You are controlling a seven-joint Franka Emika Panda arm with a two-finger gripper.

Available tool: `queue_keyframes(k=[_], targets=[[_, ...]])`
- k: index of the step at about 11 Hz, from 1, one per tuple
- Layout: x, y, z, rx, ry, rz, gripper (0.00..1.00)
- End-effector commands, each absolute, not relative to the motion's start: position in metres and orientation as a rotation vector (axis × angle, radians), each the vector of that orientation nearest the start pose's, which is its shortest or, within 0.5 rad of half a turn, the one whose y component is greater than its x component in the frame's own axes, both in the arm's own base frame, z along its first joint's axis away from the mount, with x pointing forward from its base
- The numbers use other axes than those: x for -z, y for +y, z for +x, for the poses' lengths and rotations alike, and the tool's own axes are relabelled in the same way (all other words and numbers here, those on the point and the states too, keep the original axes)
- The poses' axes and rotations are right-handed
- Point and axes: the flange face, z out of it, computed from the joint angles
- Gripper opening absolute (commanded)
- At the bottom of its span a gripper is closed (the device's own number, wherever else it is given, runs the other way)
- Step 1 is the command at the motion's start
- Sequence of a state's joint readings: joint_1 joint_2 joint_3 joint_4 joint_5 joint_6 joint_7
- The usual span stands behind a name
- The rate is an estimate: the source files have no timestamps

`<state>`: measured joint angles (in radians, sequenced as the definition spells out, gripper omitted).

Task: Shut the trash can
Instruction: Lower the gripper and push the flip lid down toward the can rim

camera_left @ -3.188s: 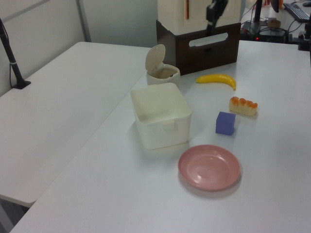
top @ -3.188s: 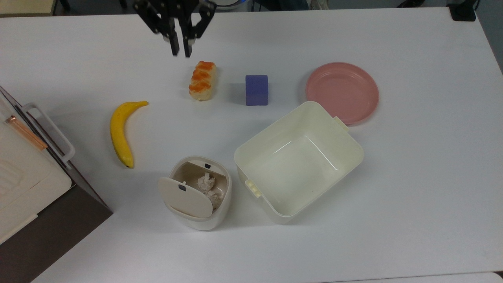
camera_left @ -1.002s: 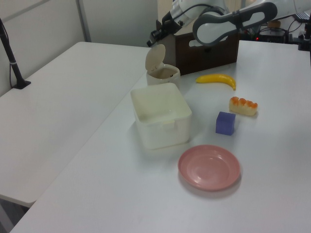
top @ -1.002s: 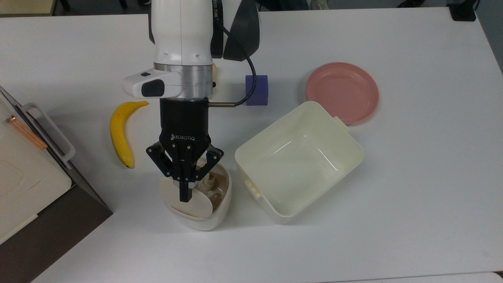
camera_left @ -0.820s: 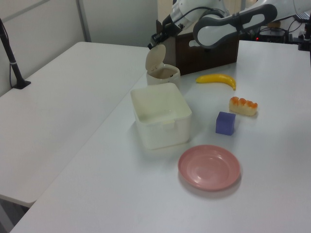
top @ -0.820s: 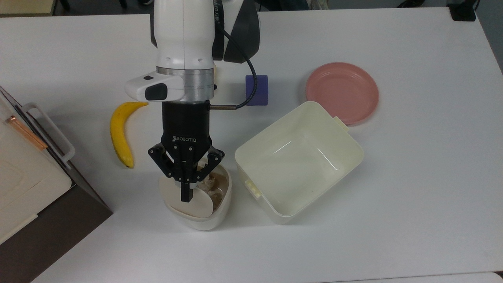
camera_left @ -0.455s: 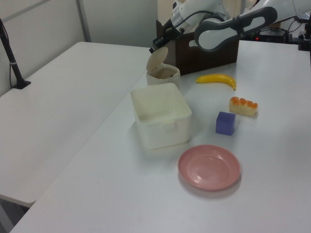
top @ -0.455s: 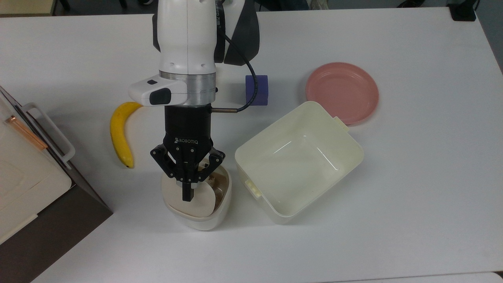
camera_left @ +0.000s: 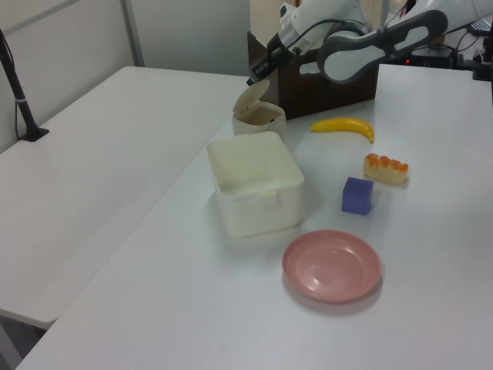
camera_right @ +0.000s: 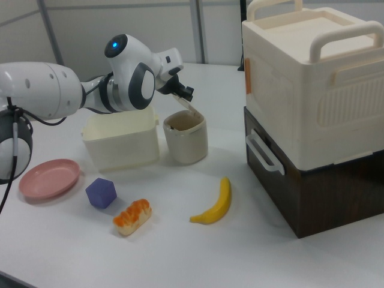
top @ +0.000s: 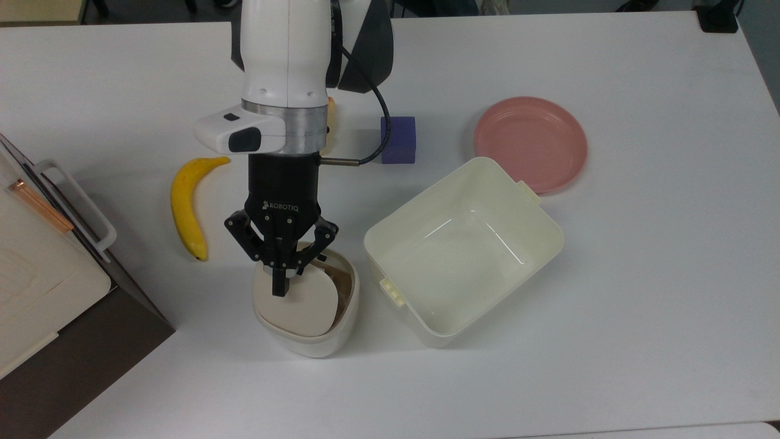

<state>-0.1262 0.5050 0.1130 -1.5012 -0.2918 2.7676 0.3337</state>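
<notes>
Pushing the lid [top: 303, 306] down, I have tipped it well past where it stood a second ago — it now slants over the trash can [top: 311, 305] between the banana [top: 186, 204] and the tub [top: 463, 247]. My gripper [top: 280, 286], fingers pinched together and holding nothing, presses its upper face. A gap remains at the top view's right, so closing isn't finished.

The small cream-white plastic trash can [top: 317, 332] looked smooth and matt; the larger cream plastic tub [top: 463, 250] was glossy inside; the white table [top: 640, 274] looked matt.
</notes>
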Motion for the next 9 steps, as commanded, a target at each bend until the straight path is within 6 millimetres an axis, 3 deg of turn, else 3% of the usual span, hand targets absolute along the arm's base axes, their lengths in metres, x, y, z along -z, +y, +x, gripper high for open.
queue_keyframes(k=[1, 5, 9], targets=[[-0.466, -0.014, 0.710, 1.221, 0.172, -2.965, 0.00], [-0.451, -0.010, 0.707, 1.191, 0.125, -3.001, 0.00], [-0.422, -0.001, 0.701, 1.125, 0.056, -3.052, 0.00]])
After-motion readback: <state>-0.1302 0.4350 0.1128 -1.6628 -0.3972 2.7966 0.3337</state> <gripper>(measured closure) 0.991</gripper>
